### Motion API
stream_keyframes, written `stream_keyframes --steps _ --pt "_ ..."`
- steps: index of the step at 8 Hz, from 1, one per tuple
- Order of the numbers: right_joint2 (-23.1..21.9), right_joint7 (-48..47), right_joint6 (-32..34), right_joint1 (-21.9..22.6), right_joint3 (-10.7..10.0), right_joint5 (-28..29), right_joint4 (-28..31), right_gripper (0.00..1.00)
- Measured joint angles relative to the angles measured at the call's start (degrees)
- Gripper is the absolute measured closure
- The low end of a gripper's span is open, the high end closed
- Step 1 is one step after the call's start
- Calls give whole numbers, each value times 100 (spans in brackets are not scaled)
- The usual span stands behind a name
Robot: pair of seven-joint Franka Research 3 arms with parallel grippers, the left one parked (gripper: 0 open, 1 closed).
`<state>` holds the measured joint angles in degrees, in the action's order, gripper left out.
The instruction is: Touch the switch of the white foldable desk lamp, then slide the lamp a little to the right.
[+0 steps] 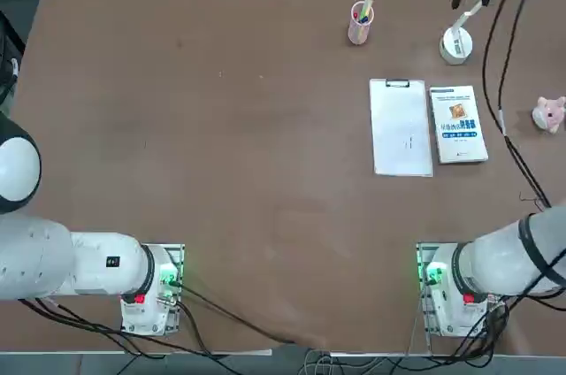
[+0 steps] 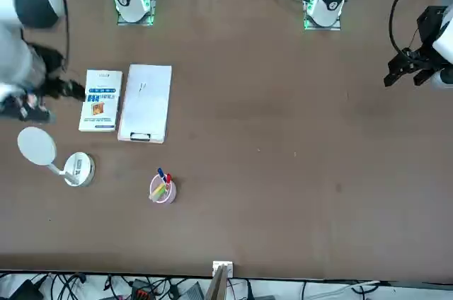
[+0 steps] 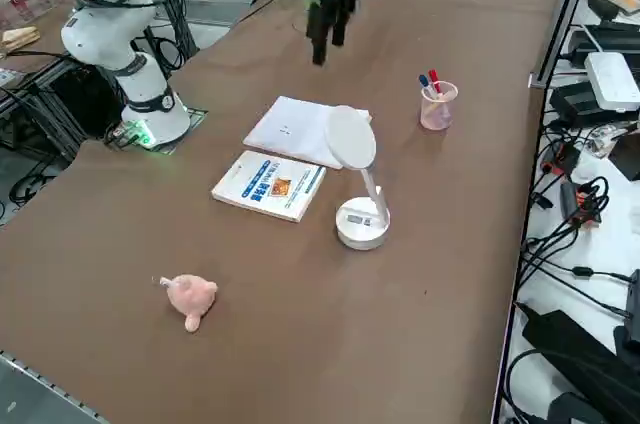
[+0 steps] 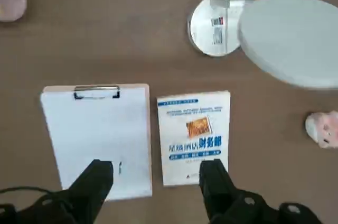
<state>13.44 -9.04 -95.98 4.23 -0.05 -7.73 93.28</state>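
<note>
Wrist view shows the right gripper [image 4: 156, 187] raised, fingers apart, above one clipboard [image 4: 97, 137] and one book [image 4: 195, 135]. One lamp [image 1: 457, 41] stands beyond them; one cup [image 1: 360, 23], one pink toy [image 1: 549, 114].

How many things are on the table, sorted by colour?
White: 2, the desk lamp and the clipboard.
Pink: 2, the pen cup and the pig toy.
Blue and white: 1, the book.
Total: 5.
The right gripper hangs above, fingers open.
</note>
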Motion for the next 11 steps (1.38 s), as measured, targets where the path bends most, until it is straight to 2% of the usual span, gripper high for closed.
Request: stream_keyframes --steps 2,5,8,11 --pt "660 -310 -494 43 0 -178 -8 0" --pt "1288 -1108 -973 155 3 -744 -24 0" --pt "1790 -2420 -1207 393 9 -1519 -29 0" --pt "2096 -2588 -1462 389 -93 -1760 -38 0"
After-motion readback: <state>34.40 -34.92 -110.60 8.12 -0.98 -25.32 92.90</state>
